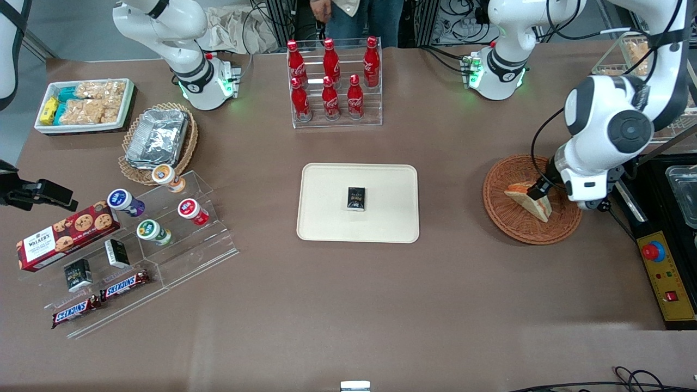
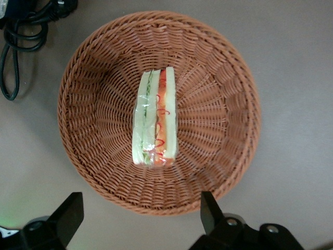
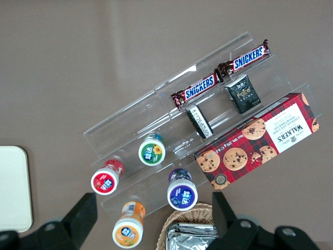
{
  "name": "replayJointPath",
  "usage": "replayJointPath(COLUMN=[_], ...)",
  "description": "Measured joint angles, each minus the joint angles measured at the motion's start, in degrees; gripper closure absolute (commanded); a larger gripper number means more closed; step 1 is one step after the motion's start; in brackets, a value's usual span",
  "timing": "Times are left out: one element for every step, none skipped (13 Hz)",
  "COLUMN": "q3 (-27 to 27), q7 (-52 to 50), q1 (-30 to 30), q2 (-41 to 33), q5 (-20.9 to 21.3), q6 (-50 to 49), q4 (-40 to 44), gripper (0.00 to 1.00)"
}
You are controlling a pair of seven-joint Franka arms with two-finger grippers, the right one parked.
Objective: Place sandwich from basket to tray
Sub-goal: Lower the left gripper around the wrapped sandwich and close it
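While bending down from the working arm's end of the tabletop [image 1: 463,305], hanging well above the basket [image 1: 503,220] with pincer [image 2: 140,216] pointing straight down. Spreading fingers [image 2: 70,211] wide apart, gripping nothing. Sandwich [image 2: 155,117] lying on its side in the middle of the basket, filling edge up. Tray [image 1: 326,218] sitting mid-tabletop, well apart, carrying a small black box [image 1: 356,198]. Brown covering running across the whole tabletop.

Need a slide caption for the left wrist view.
Open gripper above the basket, sandwich on edge inside.
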Motion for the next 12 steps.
replayJointPath(q3=[0.0,0.0,0.0,0.1,0.2,0.3,0.5,0.5,0.6,0.6,0.6,0.6], q7=[0.0,-0.1,-0.1,-0.2,-0.2,-0.3,-0.3,-0.3,-0.3,-0.3,-0.3,-0.3], q1=[0.0,0.0,0.1,0.1,0.2,0.5,0.8,1.3,1.6,2.0,2.2,2.3], q2=[0.7,1.5,2.4,3.4,4.3,5.2,5.9,6.5,6.8,6.9,6.9,7.1], q5=[0.3,0.7,1.4,1.7,1.8,1.9,2.3,2.9,3.6,3.8,3.9,4.0], q6=[1.3,2.8,4.3,5.7,6.8,7.8,8.4,8.7,8.9,9.0,9.1,9.4], q4=[-0.6,-1.2,-1.7,-2.1,-2.3,-2.5,-2.5,-2.5,-2.5,-2.5,-2.5,-2.6], gripper=[0.00,0.00,0.00,0.00,0.00,0.00,0.00,0.00,0.00,0.00,0.00,0.00])
